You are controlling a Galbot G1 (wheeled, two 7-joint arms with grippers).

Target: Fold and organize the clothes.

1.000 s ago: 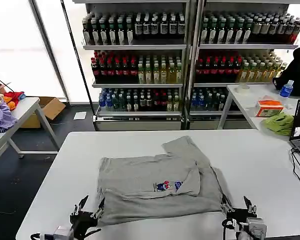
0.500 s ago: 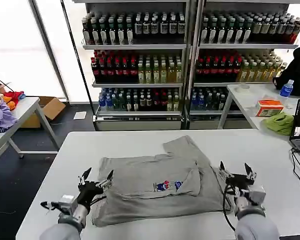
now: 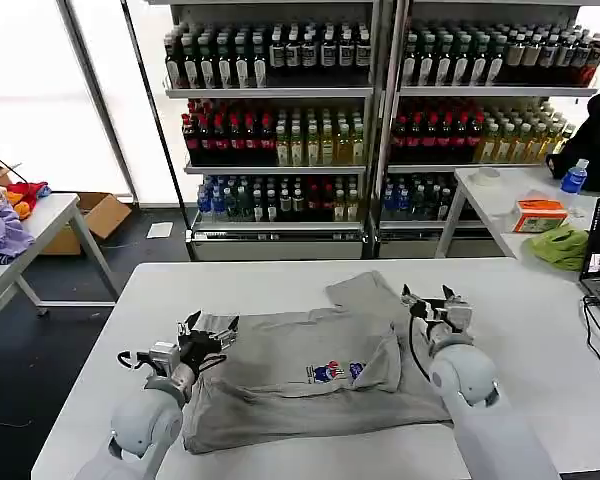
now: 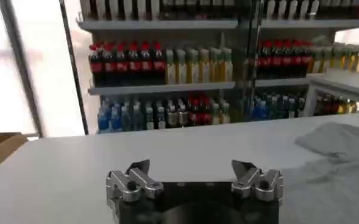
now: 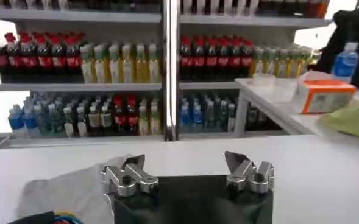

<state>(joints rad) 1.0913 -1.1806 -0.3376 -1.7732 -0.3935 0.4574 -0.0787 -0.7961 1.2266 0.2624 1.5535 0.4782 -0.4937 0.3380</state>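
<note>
Where the grey T-shirt [image 3: 310, 375] lies half-folded on the bench [image 3: 540, 330], collar hidden, left pincer [image 3: 208, 331] and right pincer [image 3: 428, 302] hover spread, empty.

A grey T-shirt [image 3: 310, 375] with a red-and-blue chest print [image 3: 335, 372] lies on the white table [image 3: 540, 330].

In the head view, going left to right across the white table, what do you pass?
Left tool, open, at the shirt's left edge → grey T-shirt with its chest print → right tool, open, at the shirt's right side → bare white table.
</note>
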